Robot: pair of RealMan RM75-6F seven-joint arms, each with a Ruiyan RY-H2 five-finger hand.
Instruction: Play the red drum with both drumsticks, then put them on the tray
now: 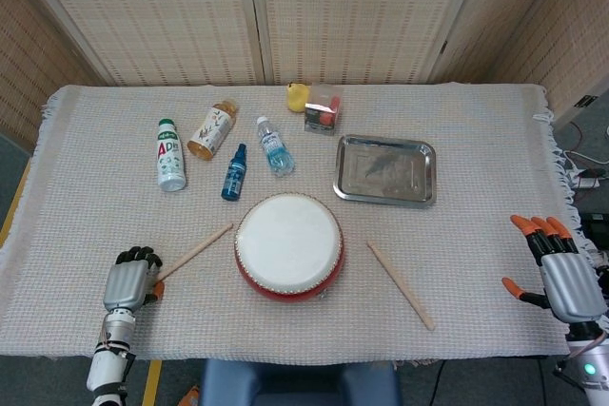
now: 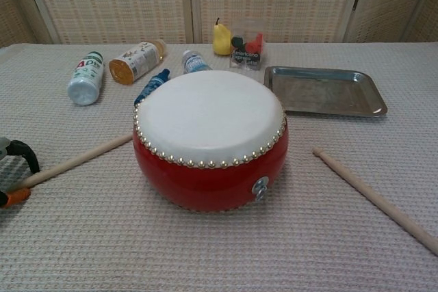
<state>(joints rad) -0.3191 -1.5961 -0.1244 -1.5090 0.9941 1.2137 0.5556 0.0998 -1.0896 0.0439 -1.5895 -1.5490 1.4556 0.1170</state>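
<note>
Looking down from the head view, I log the red drum standing near the front middle of the worktop, white skin up, on the woven cloth. One drumstick lies flat to the drum's left, angled toward it, tip just short of the drum wall; its near end sits at my left hand. That hand rests at the worktop's front left corner with dark fingers curled over; in the chest view a dark fingertip arches above the stick end and an orange tip lies just below it, but I cannot tell whether the stick is actually gripped or only touched. The second drumstick lies flat to the drum's right, slanting toward the front edge, apart from the drum and from both hands. My right hand hangs off the worktop's right edge, fingers apart and extended, orange tips showing, holding nothing. The metal tray sits behind and to the right of the drum, with nothing in it. Behind the drum on the left lie a green-capped white bottle, an amber bottle, a small blue bottle and a clear water bottle, all on their sides. A yellow pear and a clear box with red contents stand at the rear centre.
</note>
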